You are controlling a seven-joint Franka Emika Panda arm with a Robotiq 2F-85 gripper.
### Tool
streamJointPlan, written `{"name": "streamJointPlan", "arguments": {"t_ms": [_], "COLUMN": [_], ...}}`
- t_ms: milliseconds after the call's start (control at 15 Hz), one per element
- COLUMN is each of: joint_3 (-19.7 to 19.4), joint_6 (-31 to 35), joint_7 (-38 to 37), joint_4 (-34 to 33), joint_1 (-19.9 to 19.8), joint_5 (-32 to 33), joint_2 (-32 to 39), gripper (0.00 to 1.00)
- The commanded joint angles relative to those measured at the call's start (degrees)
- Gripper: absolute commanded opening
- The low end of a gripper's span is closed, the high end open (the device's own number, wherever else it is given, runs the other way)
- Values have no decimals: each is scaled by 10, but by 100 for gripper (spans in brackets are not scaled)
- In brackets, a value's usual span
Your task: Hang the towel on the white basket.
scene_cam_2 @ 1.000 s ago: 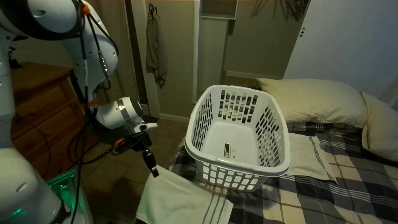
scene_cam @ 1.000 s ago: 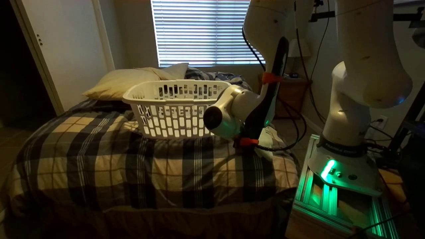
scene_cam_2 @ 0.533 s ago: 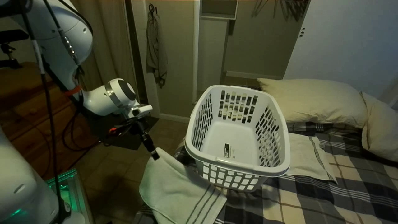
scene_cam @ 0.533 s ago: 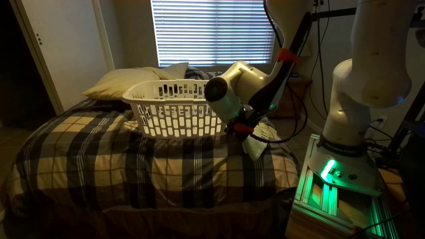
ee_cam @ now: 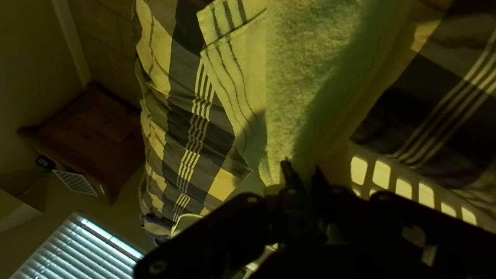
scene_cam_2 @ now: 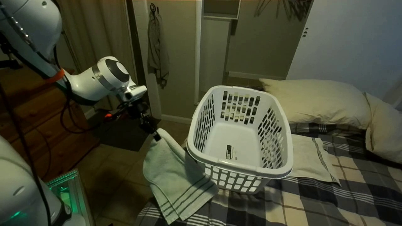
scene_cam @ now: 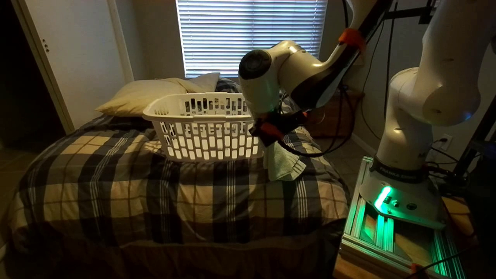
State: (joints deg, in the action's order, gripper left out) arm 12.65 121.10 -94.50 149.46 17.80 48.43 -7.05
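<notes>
As claw (scene_cam_2: 157, 137) grips towel (scene_cam_2: 176, 175), basket (scene_cam_2: 232, 165) beside, upright

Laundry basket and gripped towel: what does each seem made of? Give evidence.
White laundry basket: likely moulded plastic, smooth, faintly glossy, judging by regular slotted walls.
Gripped towel: soft, matte cloth, perhaps cotton terry, given its fuzzy nap and folds.
</notes>
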Motion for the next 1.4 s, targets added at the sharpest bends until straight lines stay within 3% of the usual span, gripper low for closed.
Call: {"name": "streamJointPlan", "arguments": {"t_ms": [0,267,333,667,1333], "joint_3": [15,15,15,11,-2], "joint_6": [0,0,0,-5,33], "joint_7": [2,-1,-1,3,-80], "joint_4": [0,1,1,-28,-104], "joint_1": [-14,-16,-16,-21,-90], "joint_5": [-4,-4,-4,-41,-151], "joint_2": [-9,-14,-14,-58,-80], "gripper": [9,9,2,2,2]}}
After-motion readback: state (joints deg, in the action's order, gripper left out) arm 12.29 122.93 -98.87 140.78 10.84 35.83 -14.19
